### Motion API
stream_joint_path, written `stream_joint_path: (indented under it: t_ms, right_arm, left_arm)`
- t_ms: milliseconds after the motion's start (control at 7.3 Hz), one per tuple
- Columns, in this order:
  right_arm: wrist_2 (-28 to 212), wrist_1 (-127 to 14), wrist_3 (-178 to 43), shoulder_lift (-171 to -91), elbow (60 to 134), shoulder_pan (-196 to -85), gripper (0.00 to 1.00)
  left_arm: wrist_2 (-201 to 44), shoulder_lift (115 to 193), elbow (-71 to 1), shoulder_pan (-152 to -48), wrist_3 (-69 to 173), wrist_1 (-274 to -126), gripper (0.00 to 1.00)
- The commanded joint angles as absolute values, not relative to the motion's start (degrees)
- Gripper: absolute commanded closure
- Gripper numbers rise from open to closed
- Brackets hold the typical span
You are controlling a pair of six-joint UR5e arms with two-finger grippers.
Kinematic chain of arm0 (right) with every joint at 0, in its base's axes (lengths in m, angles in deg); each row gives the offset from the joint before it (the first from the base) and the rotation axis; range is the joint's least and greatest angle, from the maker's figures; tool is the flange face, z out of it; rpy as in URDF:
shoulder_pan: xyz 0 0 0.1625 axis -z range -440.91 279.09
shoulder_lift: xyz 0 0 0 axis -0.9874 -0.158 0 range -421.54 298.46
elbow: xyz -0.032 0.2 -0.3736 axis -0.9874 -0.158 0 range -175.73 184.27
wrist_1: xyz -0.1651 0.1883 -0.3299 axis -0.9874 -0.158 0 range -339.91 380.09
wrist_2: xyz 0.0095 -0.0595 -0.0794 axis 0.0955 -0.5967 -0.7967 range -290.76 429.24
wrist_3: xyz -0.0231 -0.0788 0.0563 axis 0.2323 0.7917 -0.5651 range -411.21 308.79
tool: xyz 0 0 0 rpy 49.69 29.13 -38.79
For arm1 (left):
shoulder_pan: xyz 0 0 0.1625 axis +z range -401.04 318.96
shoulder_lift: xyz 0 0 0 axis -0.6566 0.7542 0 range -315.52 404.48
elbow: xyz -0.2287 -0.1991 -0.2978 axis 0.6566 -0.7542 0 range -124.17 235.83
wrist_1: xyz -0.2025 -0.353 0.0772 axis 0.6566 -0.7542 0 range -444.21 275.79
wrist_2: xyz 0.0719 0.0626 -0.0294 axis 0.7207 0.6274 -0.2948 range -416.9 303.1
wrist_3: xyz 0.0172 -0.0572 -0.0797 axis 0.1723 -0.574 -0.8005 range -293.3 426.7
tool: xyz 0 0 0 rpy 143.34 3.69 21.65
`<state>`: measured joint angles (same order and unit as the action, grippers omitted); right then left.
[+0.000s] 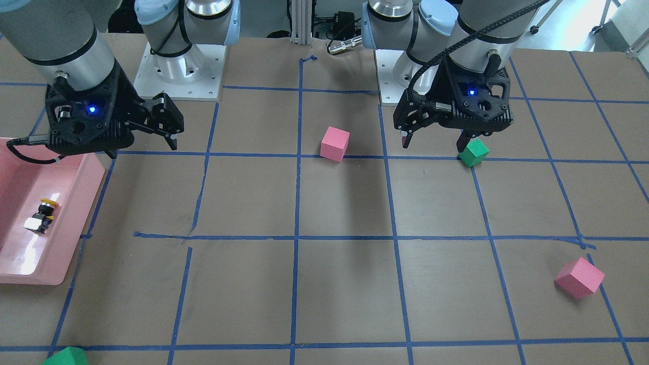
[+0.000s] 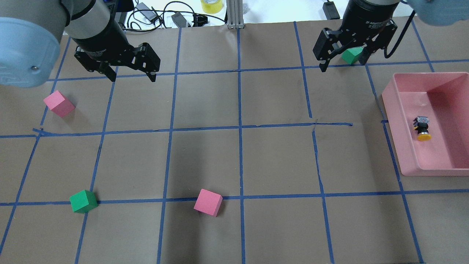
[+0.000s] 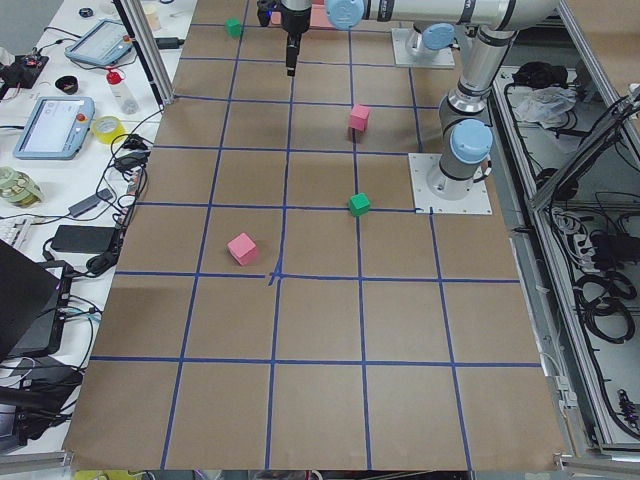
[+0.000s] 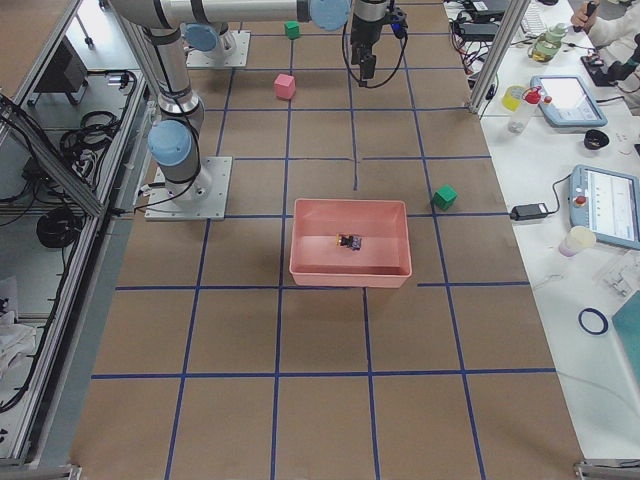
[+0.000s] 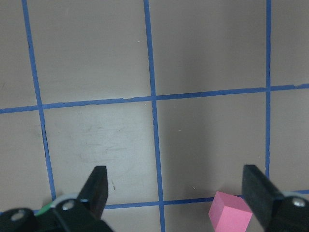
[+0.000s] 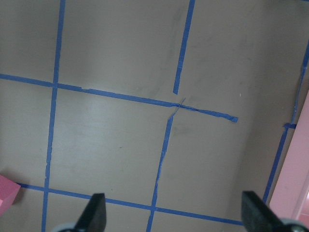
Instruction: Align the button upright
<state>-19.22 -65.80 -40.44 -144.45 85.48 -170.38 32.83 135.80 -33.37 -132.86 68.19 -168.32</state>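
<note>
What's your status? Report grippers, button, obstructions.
Left gripper open, empty. Right gripper open, empty, not over the pink plastic tray. Small yellow-capped black push-button on its side inside tray, not upright. Only tray walls around it.

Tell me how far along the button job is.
Nothing done: the button lies on its side in the pink tray. Nothing in hand: the left hand and right hand hang open and empty, away from the tray. Left: grasp the button and stand it upright.

A robotics lab is indicated: a brown-paper table (image 3: 300, 320) gridded in blue tape (image 3: 250, 206) is spread below the jaws of the left gripper (image 2: 132, 77) and right gripper (image 2: 343, 66), with teach pendants (image 4: 610, 205) and cables (image 3: 125, 160) kept on benches (image 4: 545, 275) well beyond them
</note>
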Motion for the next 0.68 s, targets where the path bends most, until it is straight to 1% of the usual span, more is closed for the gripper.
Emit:
stream_joint_path:
  t_ms: [0,274,548]
  right_arm:
    - [-19.9,-66.5,-40.2,-144.3,85.5,-169.8,0.00]
    - [-20.1,-66.9,-40.3,-143.5,85.7,-165.8,0.00]
    - [-19.8,-68.3,-37.7,-142.9,89.9,-154.5,0.00]
  left_arm:
    - [32.8,135.8,-33.4,-132.9,68.2,-168.3,0.00]
    - [32.8,135.8,-33.4,-132.8,68.2,-168.3,0.00]
    - [32.8,135.8,-33.4,-132.9,68.2,-168.3,0.00]
